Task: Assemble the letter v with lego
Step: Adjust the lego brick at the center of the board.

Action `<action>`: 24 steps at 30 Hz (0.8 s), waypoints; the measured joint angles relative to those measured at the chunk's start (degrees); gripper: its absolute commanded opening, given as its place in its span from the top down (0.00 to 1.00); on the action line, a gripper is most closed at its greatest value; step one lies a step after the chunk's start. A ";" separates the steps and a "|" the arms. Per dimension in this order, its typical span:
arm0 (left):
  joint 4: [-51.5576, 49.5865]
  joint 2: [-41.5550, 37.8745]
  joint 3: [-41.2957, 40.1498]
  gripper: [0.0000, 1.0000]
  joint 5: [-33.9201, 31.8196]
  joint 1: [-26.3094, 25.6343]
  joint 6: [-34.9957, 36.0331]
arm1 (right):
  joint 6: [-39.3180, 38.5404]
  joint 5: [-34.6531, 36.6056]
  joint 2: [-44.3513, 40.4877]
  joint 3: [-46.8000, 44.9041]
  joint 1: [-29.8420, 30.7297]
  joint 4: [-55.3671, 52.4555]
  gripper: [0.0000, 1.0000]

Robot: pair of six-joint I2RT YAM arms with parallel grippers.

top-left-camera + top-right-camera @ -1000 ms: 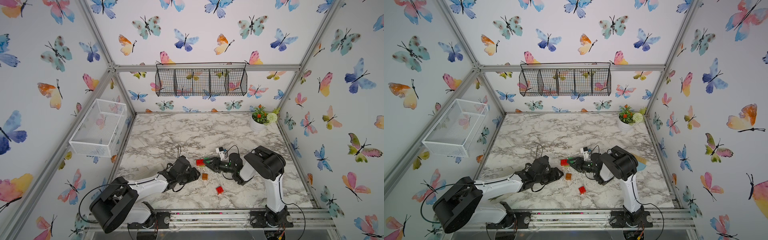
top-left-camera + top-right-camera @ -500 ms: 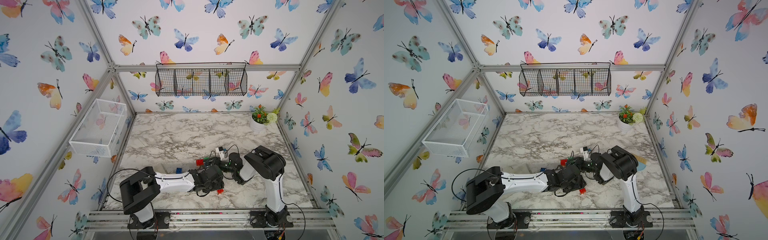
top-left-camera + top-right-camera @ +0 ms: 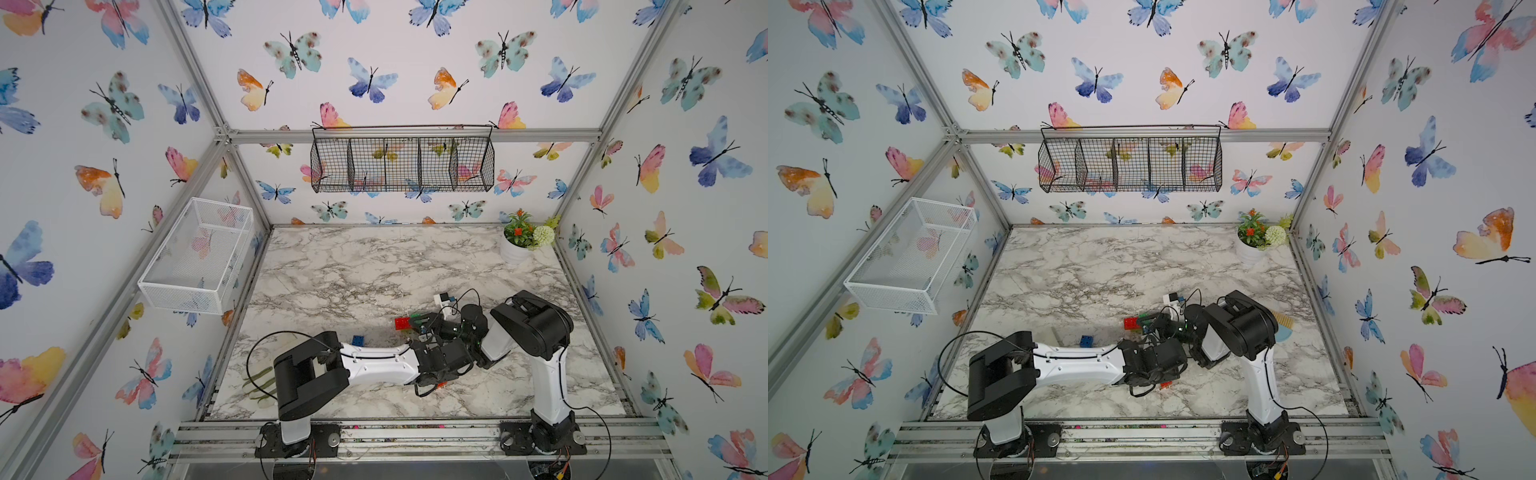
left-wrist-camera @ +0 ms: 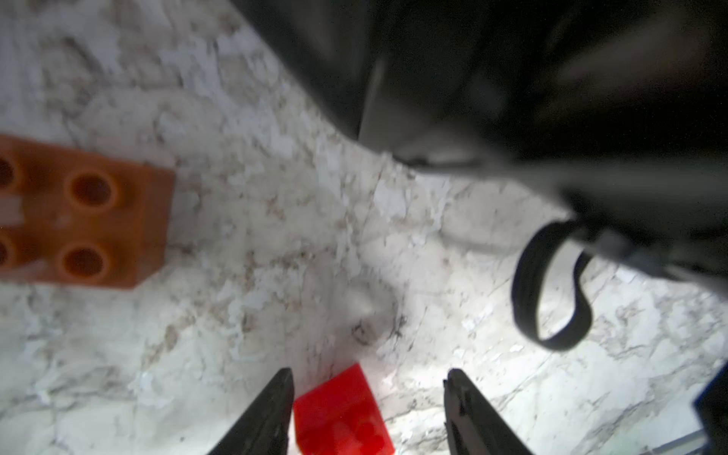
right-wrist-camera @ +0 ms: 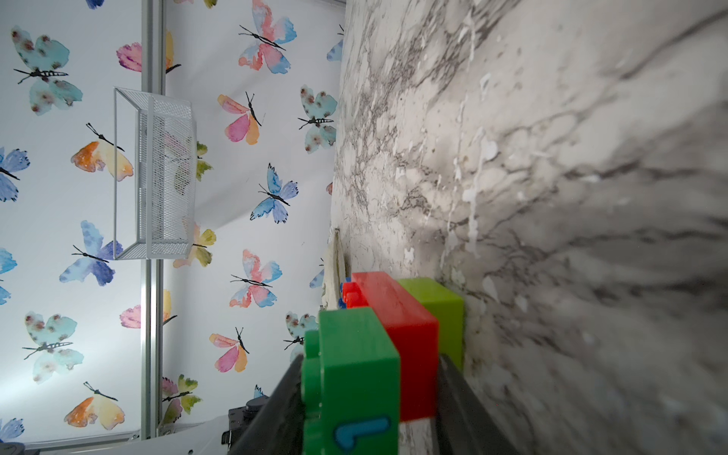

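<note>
My right gripper is shut on a stepped lego stack: a dark green brick on a longer red brick on a lime green brick that rests against the marble. In both top views that stack sits mid-table. My left gripper is open over a small red brick, which lies close to one finger and clear of the other. An orange brick lies off to the side. A blue brick lies beside the left forearm.
The right arm's dark body and a cable loop hang close to the left gripper. A flower pot stands at the back right. A white wire basket hangs on the left wall, a black one on the back wall.
The left arm has swung right, away from the orange brick, and come over the small red brick beside the right arm. The right gripper kept hold of its stack in place.
</note>
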 measured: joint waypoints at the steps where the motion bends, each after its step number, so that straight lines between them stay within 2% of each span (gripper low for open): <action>1: -0.48 0.24 -0.37 0.42 0.55 -0.76 -0.07 | 0.00 0.00 0.00 0.00 0.07 0.07 0.72; 5: -1.38 0.17 -0.52 0.42 1.57 -2.32 0.09 | 0.00 0.00 0.00 -0.13 0.11 0.17 0.72; 11: -2.80 0.87 0.81 0.38 2.62 -1.90 0.39 | 0.02 -0.02 0.00 -0.13 0.11 0.22 0.72; 14: -3.28 1.14 1.16 0.48 2.86 -1.51 0.66 | 0.02 -0.02 0.00 -0.13 0.11 0.22 0.72; 20: -3.50 1.27 0.92 0.59 3.15 -0.79 1.33 | 0.02 -0.20 0.00 -0.11 0.07 0.20 0.72; 24: -2.43 0.44 -0.46 0.63 3.10 -0.72 2.19 | 0.02 -0.28 0.00 -0.09 0.02 0.17 0.72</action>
